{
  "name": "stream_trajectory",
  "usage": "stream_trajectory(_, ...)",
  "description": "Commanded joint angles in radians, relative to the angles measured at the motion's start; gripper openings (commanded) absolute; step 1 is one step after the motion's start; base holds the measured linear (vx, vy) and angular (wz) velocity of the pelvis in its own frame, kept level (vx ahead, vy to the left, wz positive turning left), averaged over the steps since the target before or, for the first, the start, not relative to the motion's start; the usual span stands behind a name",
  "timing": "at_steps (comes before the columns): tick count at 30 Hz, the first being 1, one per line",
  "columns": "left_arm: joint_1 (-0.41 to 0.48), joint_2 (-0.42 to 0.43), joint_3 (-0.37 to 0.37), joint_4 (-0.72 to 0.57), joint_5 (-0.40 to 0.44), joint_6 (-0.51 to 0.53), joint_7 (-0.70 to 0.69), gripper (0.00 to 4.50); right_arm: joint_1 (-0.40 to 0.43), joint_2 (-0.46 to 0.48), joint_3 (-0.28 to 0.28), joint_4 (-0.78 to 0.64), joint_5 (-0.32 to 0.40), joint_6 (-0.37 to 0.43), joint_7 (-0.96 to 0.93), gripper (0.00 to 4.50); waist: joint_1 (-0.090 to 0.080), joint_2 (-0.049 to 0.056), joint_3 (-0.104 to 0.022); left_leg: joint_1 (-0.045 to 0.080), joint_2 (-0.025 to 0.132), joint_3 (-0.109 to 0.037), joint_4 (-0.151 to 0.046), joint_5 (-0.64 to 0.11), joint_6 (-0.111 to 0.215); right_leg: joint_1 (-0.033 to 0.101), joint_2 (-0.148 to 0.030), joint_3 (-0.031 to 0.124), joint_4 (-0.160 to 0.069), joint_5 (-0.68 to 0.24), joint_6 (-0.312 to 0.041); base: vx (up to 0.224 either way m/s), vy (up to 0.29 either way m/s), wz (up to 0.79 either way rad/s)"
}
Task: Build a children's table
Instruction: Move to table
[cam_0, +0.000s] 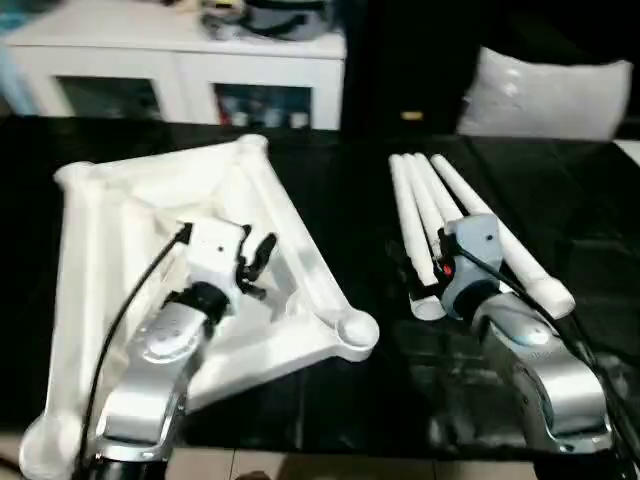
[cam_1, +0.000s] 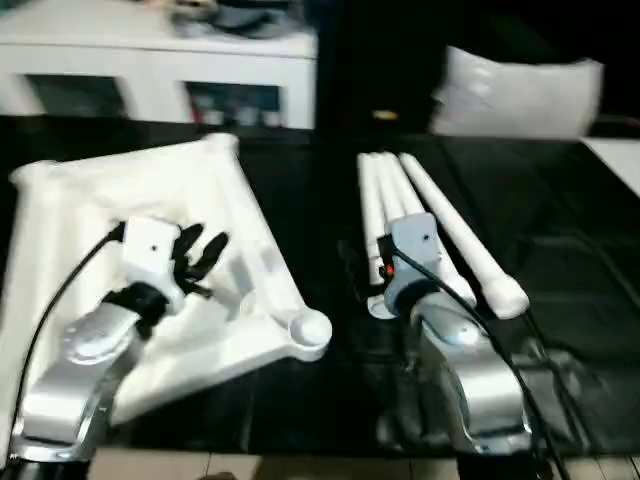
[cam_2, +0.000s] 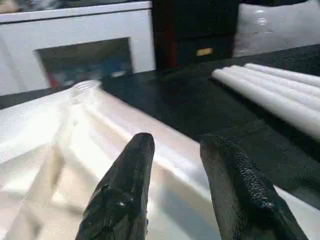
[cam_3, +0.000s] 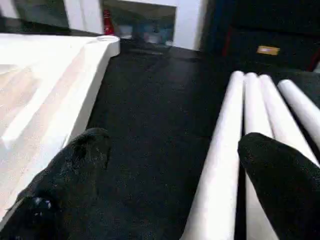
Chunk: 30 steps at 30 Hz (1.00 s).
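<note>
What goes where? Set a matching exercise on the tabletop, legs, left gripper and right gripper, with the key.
Things:
1. tabletop
2. legs
3. left gripper
4. right gripper

Places or states:
A. open over the near ends of the white tubes
B. lying side by side on the robot's right of the black surface
C. underside up on the robot's left
D. open above the ribbed underside

Pairs: 1-C, 2-B, 3-D, 4-A

A white cabinet (cam_0: 180, 60) and grey cushion (cam_0: 545, 95) stand behind the black tabletop (cam_0: 350, 200).
</note>
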<state>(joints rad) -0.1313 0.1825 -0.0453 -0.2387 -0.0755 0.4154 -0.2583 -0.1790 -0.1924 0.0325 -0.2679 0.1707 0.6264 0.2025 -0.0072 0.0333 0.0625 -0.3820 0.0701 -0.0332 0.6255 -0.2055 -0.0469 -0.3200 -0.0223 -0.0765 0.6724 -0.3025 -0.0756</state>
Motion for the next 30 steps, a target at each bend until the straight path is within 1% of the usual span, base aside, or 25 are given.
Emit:
stream_trajectory(1,-0.012,0.003,-0.023,-0.003,-0.004,0.016,-0.022,1.84,-0.012,-0.005,-0.038,0.005,0.025,0.031,0.003,4.50,0.014,-0.024,-0.036,0.018,0.099,-0.006,-0.076,-0.440,0.072,-0.030,-0.134,0.138,-0.155,-0.254,-0.137,-0.005,-0.249,0.36)
stream_trajectory(2,-0.011,0.008,-0.028,-0.006,-0.005,0.016,-0.030,1.84,-0.016,-0.021,-0.025,0.005,0.002,0.041,-0.001,4.50,0.053,-0.057,-0.046,-0.005,0.033,0.095,0.052,-0.136,0.081,0.007,-0.183,0.161,-0.210,-0.487,-0.068,-0.005,-0.249,0.36)
stream_trajectory(3,-0.011,0.008,-0.028,-0.006,-0.005,0.016,-0.030,1.84,-0.016,-0.021,-0.025,0.005,0.002,0.041,-0.001,4.50,0.053,-0.057,-0.046,-0.005,0.033,0.095,0.052,-0.136,0.081,0.007,-0.183,0.161,-0.210,-0.487,-0.068,0.027,-0.229,0.04)
stream_trajectory(4,-0.009,0.014,-0.034,-0.012,-0.014,0.019,-0.047,1.84,-0.023,-0.019,-0.027,0.004,0.002,0.039,-0.005,4.50,0.095,-0.059,-0.052,-0.036,0.044,0.110,0.019,0.049,0.069,0.015,-0.146,0.162,-0.179,-0.469,0.209,0.017,-0.179,-0.04)
stream_trajectory(5,-0.009,0.032,-0.047,-0.018,-0.024,0.029,-0.081,1.84,-0.040,-0.021,-0.019,0.011,-0.031,0.053,-0.038,4.50,0.099,-0.061,-0.057,-0.038,0.054,0.112,-0.003,0.056,0.072,0.022,-0.135,0.158,-0.163,-0.388,0.242,0.017,-0.179,-0.04)
stream_trajectory(6,-0.010,0.046,-0.056,-0.023,-0.032,0.039,-0.104,1.84,-0.052,-0.019,-0.015,0.017,-0.052,0.062,-0.063,4.50,0.098,-0.056,-0.059,-0.040,0.060,0.111,-0.021,0.065,0.074,0.029,-0.120,0.142,-0.149,-0.274,0.247,-0.009,-0.128,0.04)
stream_trajectory(7,-0.015,0.058,-0.054,-0.029,-0.060,0.066,-0.135,1.84,-0.076,-0.014,-0.008,0.028,-0.063,0.095,-0.078,4.50,0.083,-0.039,-0.064,-0.018,0.098,0.098,-0.054,0.077,0.066,0.018,-0.086,0.099,-0.114,0.096,0.215,0.001,-0.069,-0.04)
stream_trajectory(8,-0.022,0.070,-0.047,-0.034,-0.086,0.095,-0.162,2.03,-0.106,-0.014,0.005,0.043,-0.085,0.139,-0.098,4.50,0.080,-0.020,-0.073,-0.015,0.101,0.099,-0.057,0.078,0.058,0.022,-0.083,0.088,-0.104,0.150,0.197,0.001,-0.069,-0.04)
stream_trajectory(9,-0.034,0.094,-0.042,-0.040,-0.118,0.125,-0.207,2.13,-0.154,-0.008,0.014,0.072,-0.093,0.229,-0.117,4.50,0.076,0.003,-0.075,-0.004,0.121,0.089,-0.063,0.060,0.025,0.019,-0.089,0.083,-0.095,0.200,0.147,0.000,0.000,0.00)
stream_trajectory(10,-0.034,0.094,-0.042,-0.040,-0.118,0.125,-0.207,2.18,-0.154,-0.008,0.014,0.072,-0.093,0.229,-0.117,4.50,0.070,0.006,-0.074,0.002,0.136,0.083,-0.069,0.039,0.012,0.018,-0.094,0.082,-0.096,0.192,0.116,0.000,0.000,0.00)
stream_trajectory(11,-0.037,0.103,-0.044,-0.042,-0.124,0.131,-0.222,2.22,-0.169,-0.004,0.011,0.082,-0.089,0.255,-0.125,4.50,0.063,0.005,-0.075,0.003,0.155,0.079,-0.075,0.016,0.002,0.024,-0.104,0.081,-0.096,0.183,0.061,0.000,0.000,0.00)
stream_trajectory(12,-0.040,0.135,-0.062,-0.050,-0.126,0.128,-0.267,2.22,-0.196,-0.001,0.010,0.103,-0.082,0.266,-0.124,4.50,0.067,0.011,-0.073,0.011,0.160,0.079,-0.078,-0.001,0.001,0.017,-0.109,0.083,-0.099,0.171,0.031,0.000,0.000,0.00)
stream_trajectory(13,-0.041,0.163,-0.079,-0.057,-0.126,0.123,-0.305,2.47,-0.223,0.001,0.008,0.126,-0.075,0.284,-0.123,4.50,0.062,0.005,-0.066,0.006,0.152,0.092,-0.081,-0.042,-0.007,0.023,-0.119,0.089,-0.106,0.128,-0.044,0.000,0.000,0.00)
stream_trajectory(14,-0.042,0.182,-0.089,-0.061,-0.126,0.121,-0.330,2.58,-0.241,0.003,0.007,0.141,-0.074,0.297,-0.122,4.50,0.063,0.007,-0.066,0.003,0.147,0.097,-0.082,-0.040,-0.012,0.027,-0.118,0.087,-0.108,0.113,-0.055,0.000,0.000,0.00)
stream_trajectory(15,-0.042,0.182,-0.089,-0.061,-0.126,0.121,-0.330,2.58,-0.241,0.003,0.007,0.141,-0.074,0.297,-0.122,4.50,0.066,0.008,-0.066,0.003,0.147,0.104,-0.084,-0.038,-0.014,0.025,-0.117,0.084,-0.114,0.076,-0.057,0.000,0.000,0.00)
stream_trajectory(16,-0.048,0.211,-0.102,-0.070,-0.144,0.128,-0.379,2.68,-0.282,0.011,-0.004,0.186,-0.073,0.321,-0.128,4.50,0.068,0.012,-0.067,0.007,0.152,0.105,-0.083,-0.038,-0.014,0.021,-0.117,0.085,-0.114,0.068,-0.059,0.000,0.000,0.00)
stream_trajectory(17,-0.055,0.234,-0.109,-0.077,-0.162,0.138,-0.417,2.78,-0.320,0.019,-0.018,0.229,-0.075,0.348,-0.135,4.50,0.066,0.013,-0.067,0.013,0.156,0.106,-0.084,-0.053,-0.016,0.015,-0.119,0.087,-0.113,0.047,-0.080,0.000,0.000,0.00)
stream_trajectory(18,-0.072,0.270,-0.118,-0.090,-0.197,0.163,-0.479,2.99,-0.388,0.025,-0.035,0.310,-0.077,0.384,-0.139,4.50,0.061,0.010,-0.066,0.008,0.153,0.107,-0.088,-0.053,-0.026,0.017,-0.116,0.086,-0.107,0.050,-0.094,0.000,0.000,0.00)
stream_trajectory(19,-0.080,0.287,-0.121,-0.096,-0.215,0.178,-0.506,2.99,-0.423,0.024,-0.038,0.359,-0.076,0.401,-0.134,4.50,0.062,0.014,-0.064,0.016,0.150,0.112,-0.087,-0.091,-0.038,0.009,-0.117,0.088,-0.112,0.004,-0.101,0.000,0.000,0.00)
stream_trajectory(21,-0.088,0.303,-0.124,-0.100,-0.219,0.183,-0.527,3.17,-0.456,0.026,-0.042,0.422,-0.074,0.398,-0.129,4.50,0.064,0.013,-0.057,0.017,0.151,0.120,-0.087,-0.126,-0.044,0.006,-0.121,0.093,-0.121,-0.052,-0.104,0.000,0.000,0.00)
stream_trajectory(23,-0.092,0.311,-0.127,-0.101,-0.220,0.183,-0.534,3.27,-0.476,0.027,-0.046,0.459,-0.069,0.406,-0.125,4.50,0.068,0.011,-0.057,0.018,0.150,0.128,-0.087,-0.128,-0.038,0.005,-0.121,0.094,-0.125,-0.081,-0.098,0.000,0.000,0.00)
stream_trajectory(25,-0.093,0.315,-0.127,-0.102,-0.226,0.191,-0.538,3.45,-0.485,0.028,-0.048,0.479,-0.068,0.404,-0.125,4.50,0.072,0.009,-0.061,0.018,0.152,0.135,-0.087,-0.103,-0.034,0.005,-0.121,0.093,-0.122,-0.073,-0.093,0.000,0.000,0.00)
stream_trajectory(26,-0.090,0.318,-0.128,-0.109,-0.231,0.203,-0.545,3.54,-0.505,0.032,-0.057,0.525,-0.066,0.394,-0.129,4.50,0.073,0.005,-0.064,0.017,0.154,0.138,-0.087,-0.087,-0.033,0.005,-0.119,0.092,-0.120,-0.048,-0.090,0.000,0.000,0.00)
stream_trajectory(27,-0.089,0.318,-0.129,-0.112,-0.231,0.207,-0.545,3.61,-0.512,0.035,-0.062,0.542,-0.065,0.392,-0.131,4.50,0.074,0.007,-0.065,0.016,0.153,0.139,-0.085,-0.074,-0.032,0.005,-0.119,0.091,-0.116,-0.022,-0.093,0.000,0.000,0.00)
stream_trajectory(30,-0.091,0.329,-0.133,-0.115,-0.241,0.213,-0.547,3.81,-0.546,0.040,-0.071,0.612,-0.073,0.390,-0.135,4.50,0.075,0.003,-0.069,0.012,0.153,0.143,-0.082,-0.043,-0.027,0.007,-0.117,0.090,-0.110,0.039,-0.095,0.000,0.000,0.00)
